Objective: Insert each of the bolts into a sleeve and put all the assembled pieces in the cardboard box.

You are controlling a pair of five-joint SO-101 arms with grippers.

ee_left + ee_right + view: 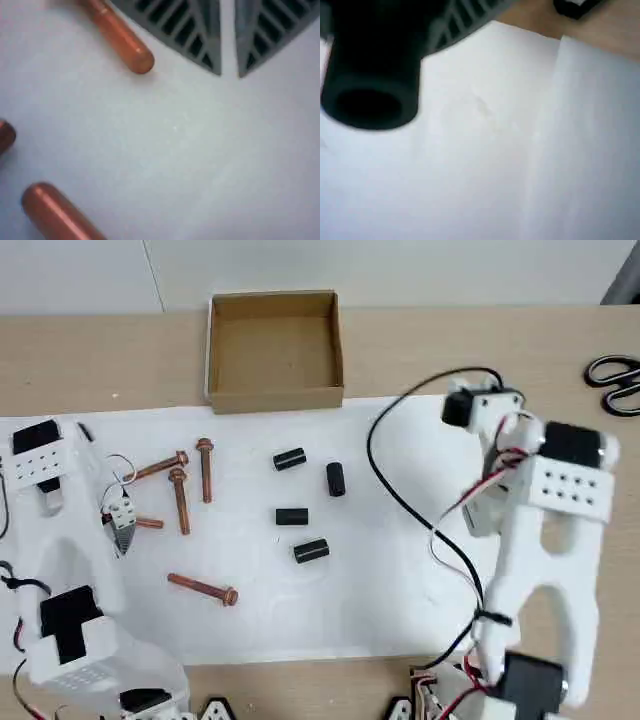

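Several copper bolts [180, 500] lie on the left part of the white sheet [400, 590]. Several black sleeves [292, 516] lie loose at its middle. The cardboard box [274, 392] stands beyond them with nothing inside. My left gripper [122, 530] points down at the sheet, shut with nothing in it [229, 72]. One bolt's plain end [135, 55] lies right beside its fingertips. My right gripper [405, 25] is shut on a black sleeve [370, 85], held just above the sheet with its bore facing the camera. The right arm [560, 480] stands over the sheet's right edge.
Black-handled scissors [615, 380] lie on the wooden table [100, 350] at the far right. A black cable [400, 490] loops over the sheet beside the right arm. Two more bolt ends [55, 215] lie near the left gripper. The sheet's lower middle is bare.
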